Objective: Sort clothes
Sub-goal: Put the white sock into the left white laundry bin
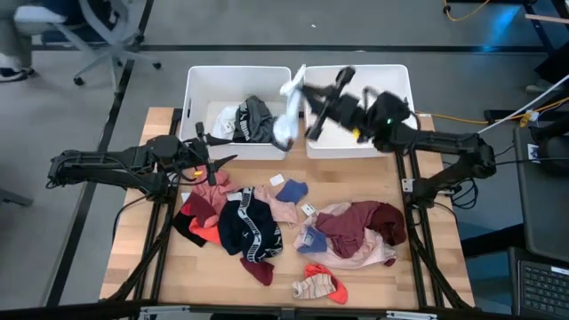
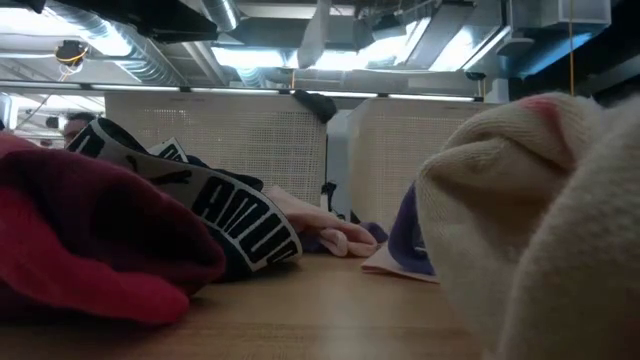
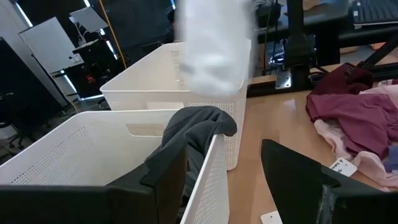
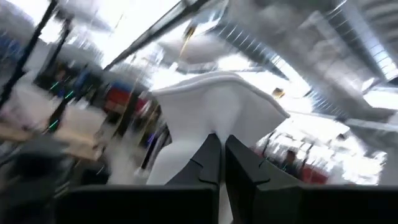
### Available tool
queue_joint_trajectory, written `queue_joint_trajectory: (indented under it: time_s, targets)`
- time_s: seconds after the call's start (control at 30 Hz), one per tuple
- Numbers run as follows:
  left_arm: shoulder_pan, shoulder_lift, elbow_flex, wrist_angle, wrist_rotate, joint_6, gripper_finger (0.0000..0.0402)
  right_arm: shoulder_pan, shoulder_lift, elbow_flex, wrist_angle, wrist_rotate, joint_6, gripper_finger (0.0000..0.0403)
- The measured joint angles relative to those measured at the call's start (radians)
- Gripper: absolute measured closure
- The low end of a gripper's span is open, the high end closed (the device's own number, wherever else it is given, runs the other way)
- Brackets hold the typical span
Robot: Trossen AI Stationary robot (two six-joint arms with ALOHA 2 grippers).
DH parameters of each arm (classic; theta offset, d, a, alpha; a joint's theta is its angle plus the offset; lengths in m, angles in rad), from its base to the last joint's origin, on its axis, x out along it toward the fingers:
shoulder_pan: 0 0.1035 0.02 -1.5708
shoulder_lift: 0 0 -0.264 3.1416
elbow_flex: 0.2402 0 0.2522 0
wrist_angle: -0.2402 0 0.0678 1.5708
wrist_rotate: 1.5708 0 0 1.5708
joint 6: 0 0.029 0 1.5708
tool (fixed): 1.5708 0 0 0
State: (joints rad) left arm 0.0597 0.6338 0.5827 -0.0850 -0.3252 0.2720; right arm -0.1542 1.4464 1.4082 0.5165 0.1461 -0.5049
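Observation:
My right gripper (image 1: 307,93) is raised over the two white bins at the table's far edge and is shut on a white garment (image 1: 289,111). That garment shows blurred above the bins in the left wrist view (image 3: 214,50). My left gripper (image 1: 213,169) waits open, touching nothing, just in front of the left bin (image 1: 200,107). More clothes lie in a loose pile on the table: a black piece with a white band (image 1: 249,227), a maroon one (image 1: 364,222) and pink ones. A grey garment (image 3: 193,130) hangs over the left bin's wall. My right gripper pinches a fold of the white garment (image 4: 214,127) between its two shut fingers (image 4: 205,158). The fingers come from the table's right and slant upward. The garment is lifted clear and trails over the gap between the two bins (image 1: 286,133).
The right bin (image 1: 400,84) stands next to the left one at the far edge. A pink-and-orange sock (image 1: 320,284) lies near the front edge. In the low view a cream sock (image 2: 540,200) and a red garment (image 2: 90,240) fill the foreground.

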Motion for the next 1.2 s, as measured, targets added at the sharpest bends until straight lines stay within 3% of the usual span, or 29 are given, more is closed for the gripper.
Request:
queue_joint_trajectory:
  time_s: [0.2, 0.33, 0.5, 0.73, 0.9, 1.2]
  targets:
    - [0.000, 0.000, 0.000, 0.000, 0.000, 0.000, 0.0208, -0.139, 0.062, 0.000, 0.152, -0.047, 0.009, 0.0389]
    - [0.000, 0.000, 0.000, 0.000, 0.000, 0.010, 0.0208, -0.204, 0.148, 0.000, 0.227, -0.143, 0.097, 0.0388]
    - [0.000, 0.000, 0.000, 0.000, 0.000, 0.018, 0.0208, -0.214, 0.242, 0.027, 0.303, -0.216, 0.124, 0.0388]
    - [0.000, 0.000, 0.000, 0.000, 0.000, 0.023, 0.0208, -0.205, 0.350, 0.193, 0.246, -0.357, 0.145, 0.0388]
    - [0.000, 0.000, 0.000, -0.004, 0.000, 0.021, 0.0208, -0.206, 0.395, 0.255, 0.083, -0.292, 0.140, 0.0388]
    - [0.000, 0.000, 0.000, -0.004, 0.000, 0.020, 0.0208, -0.207, 0.434, 0.256, -0.162, -0.030, 0.132, 0.0388]
